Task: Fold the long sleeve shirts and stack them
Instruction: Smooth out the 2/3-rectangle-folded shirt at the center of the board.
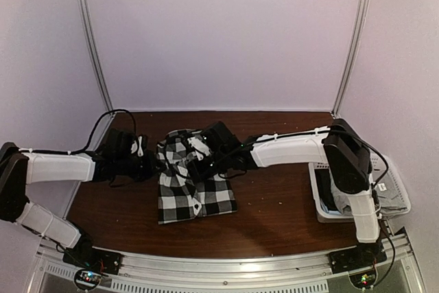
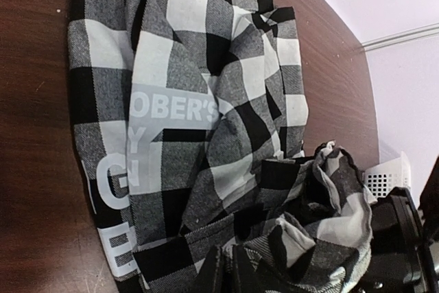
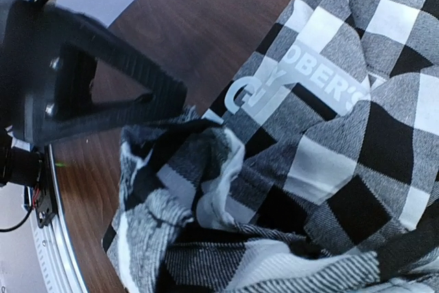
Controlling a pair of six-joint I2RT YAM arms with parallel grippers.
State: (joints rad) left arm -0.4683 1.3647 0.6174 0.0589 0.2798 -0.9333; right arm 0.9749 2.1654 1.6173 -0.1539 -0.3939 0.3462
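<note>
Reaching inward | left gripper [image 1: 144, 162] closed at checked shirt [image 1: 206, 198] | right gripper [image 1: 197, 162] jaws unclear

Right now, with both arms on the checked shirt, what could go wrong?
1. The checked shirt is bunched up near both sets of jaws; a pull from either could drag the flat part askew.
2. The right arm has its elbow close by the basket; swinging back, it might knock it.

My dark wooden table [image 1: 274, 211] fills the lower middle of the overhead view. A black-and-white checked shirt [image 1: 182, 190] lies rumpled at centre, and a white lattice basket [image 1: 396, 193] sits at the right edge.
</note>
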